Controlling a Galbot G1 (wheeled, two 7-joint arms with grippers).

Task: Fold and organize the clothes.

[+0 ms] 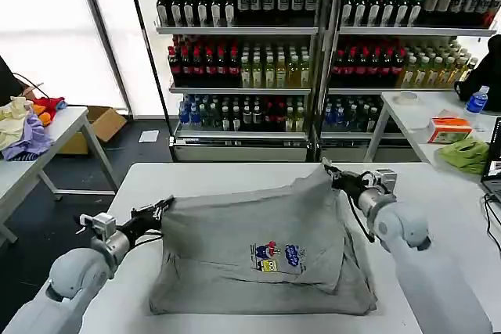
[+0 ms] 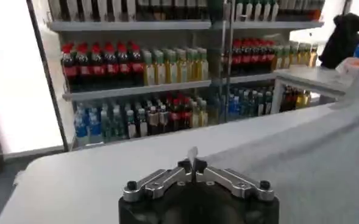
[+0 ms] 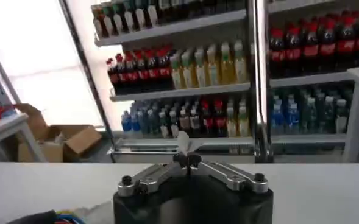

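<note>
Grey shirt (image 1: 258, 252) lies spread on the white surface (image 1: 203, 181) between my two tools, chest print (image 1: 275, 257) facing up. My left tool (image 1: 163, 207) is pinched shut on the shirt's far-left corner, and in the left wrist view its fingertips (image 2: 192, 163) meet on a thin sliver of pale fabric. My right tool (image 1: 332, 174) is likewise closed on the far-right corner, holding it lifted above the surface so the cloth rises to a peak at the tool and slopes down away from it; the right wrist view shows its fingertips (image 3: 188, 159) together on a small tuft of fabric. The shirt's edge runs taut from one tool to the other. Its lower hem lies slack on the surface, near the front edge, with a loose fold bulging below my right tool.

Beyond my right tool a band of bare surface runs to the far edge, then a gap of floor before the bottle shelves (image 1: 313, 44). Outward of my left tool the surface stays bare to its corner, and a side table with coloured garments (image 1: 27, 127) stands well apart. Outward of my right tool another table carries a green cloth (image 1: 465, 154).
</note>
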